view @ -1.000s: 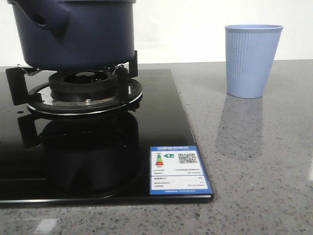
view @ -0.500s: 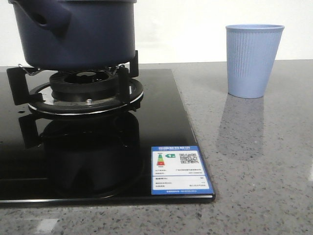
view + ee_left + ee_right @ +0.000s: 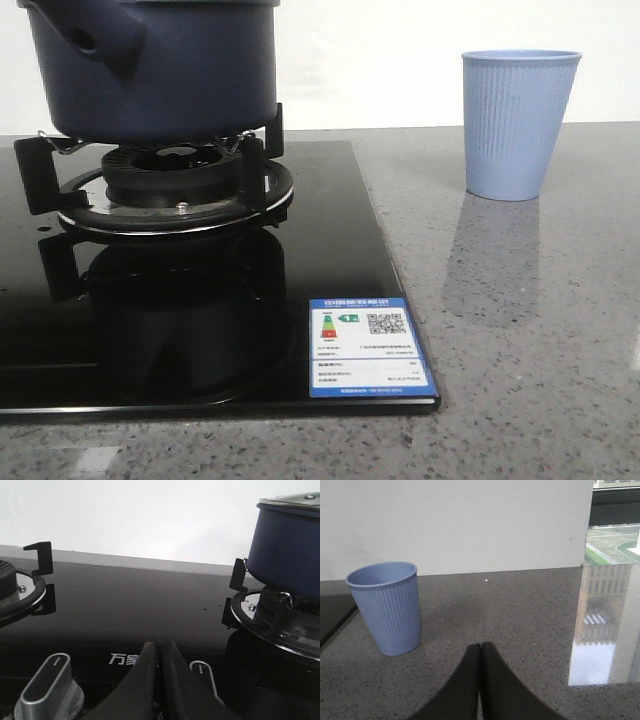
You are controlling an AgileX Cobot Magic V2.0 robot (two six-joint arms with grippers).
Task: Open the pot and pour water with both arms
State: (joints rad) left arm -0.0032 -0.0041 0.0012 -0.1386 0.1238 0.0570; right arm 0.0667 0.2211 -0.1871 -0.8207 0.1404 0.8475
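With its two black fingers pressed together tip to tip and nothing between them, the left gripper (image 3: 160, 647) hangs low over the front of the black glass cooktop (image 3: 130, 605), just above the printed white characters and between two silver control knobs (image 3: 47, 685). Off to one side in that wrist view stands the pot (image 3: 287, 542), its dark navy wall rising from a black burner grate (image 3: 239, 577) and a metal-rimmed lid showing at its top edge. On the other side is a second burner (image 3: 12, 587), bare.

The right gripper (image 3: 480, 652) is likewise closed on nothing, its fingers meeting in a thin seam over the grey speckled countertop (image 3: 520, 630). The light blue ribbed cup (image 3: 387, 607) stands upright on the stone, near the gripper but apart from it, beside the cooktop's edge. A window reflection gleams on the counter at the far side.

In the front view neither gripper shows. The pot (image 3: 160, 70) sits on the burner at the upper left, its stubby hollow handle (image 3: 95, 40) pointing toward the camera's left, and its shape mirrors in the glass below. An energy label sticker (image 3: 368, 346) lies at the cooktop's near right corner. The cup (image 3: 518, 125) stands well to the right of the pot, on the counter before a white wall (image 3: 400, 60).
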